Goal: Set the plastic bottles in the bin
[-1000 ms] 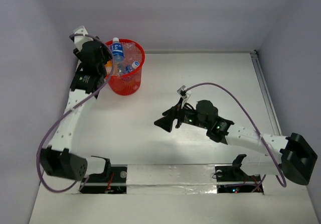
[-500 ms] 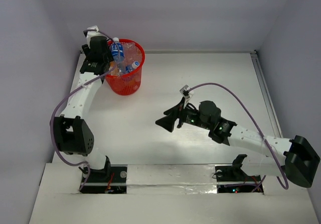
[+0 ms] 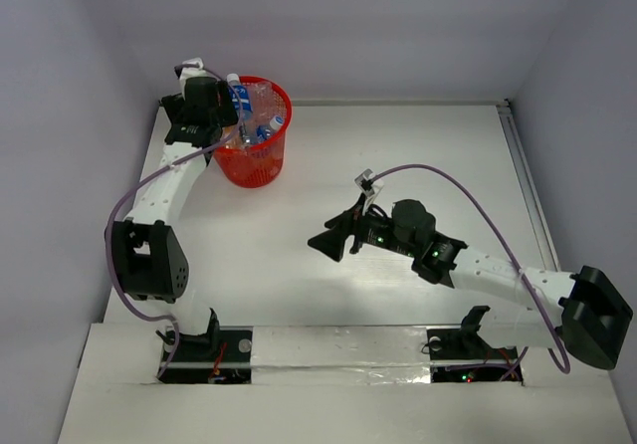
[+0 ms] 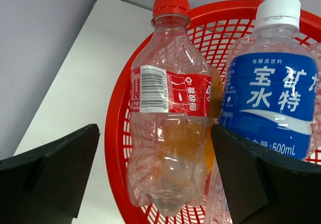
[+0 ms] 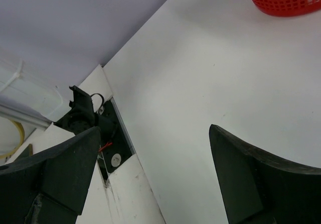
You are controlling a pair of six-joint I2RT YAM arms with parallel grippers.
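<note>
My left claw [image 4: 154, 138] gapes empty at round red mesh bin [image 4: 113, 148]; blue-labelled clear bottle [image 4: 271, 98] reads 500mL; right claw [image 5: 154, 133] spread wide, empty

White table [image 3: 418, 145] carries red bin [image 3: 255, 161]

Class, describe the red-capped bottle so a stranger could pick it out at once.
On the table's far left corner sits a round red mesh bin. At its rim is a clear bottle. Its red cap and red label set it apart from the blue-labelled, white-capped neighbour.

White arms [image 3: 164, 187], black joints [image 3: 147, 260], purple cables [image 3: 428, 166]
</note>
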